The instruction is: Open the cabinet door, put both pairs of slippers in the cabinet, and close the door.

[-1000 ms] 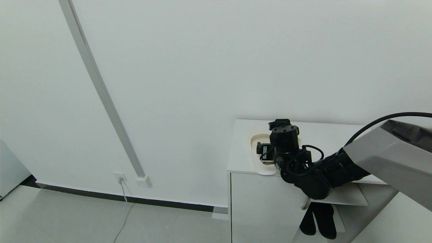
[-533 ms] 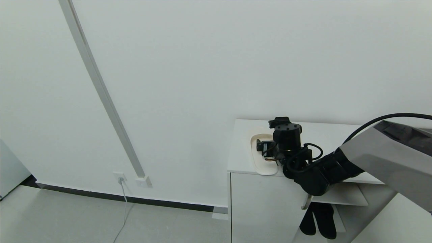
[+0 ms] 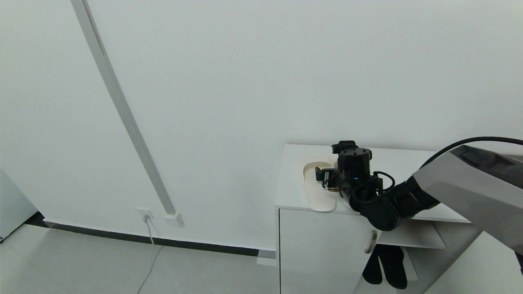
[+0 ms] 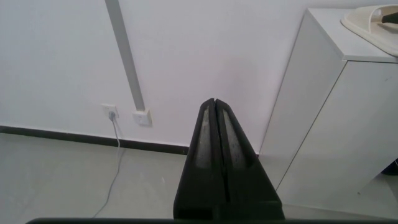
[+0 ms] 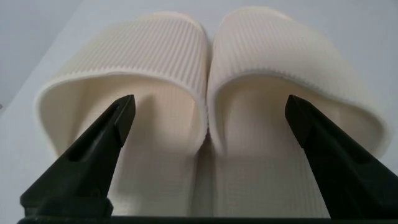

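Two cream slippers (image 5: 205,81) lie side by side on top of the white cabinet (image 3: 292,196), toes toward the wall. My right gripper (image 5: 210,106) is open, one finger over each slipper of the pair. From the head, the right wrist (image 3: 354,163) hangs over the cream slippers (image 3: 316,192). A black pair of slippers (image 3: 386,265) stands inside the cabinet's open right half, under a shelf (image 3: 412,239). My left gripper (image 4: 214,121) is shut and empty, well above the floor, left of the cabinet (image 4: 329,112).
The cabinet's left door (image 3: 322,253) is closed, its handle (image 3: 371,241) at the inner edge. A wall socket with a cable (image 3: 146,216) and a slanted wall trunking (image 3: 122,110) are to the left. Bare grey floor (image 3: 102,265) lies left of the cabinet.
My right wrist has shifted right and slightly back over the cream slippers, uncovering more of the left one and the door handle below.
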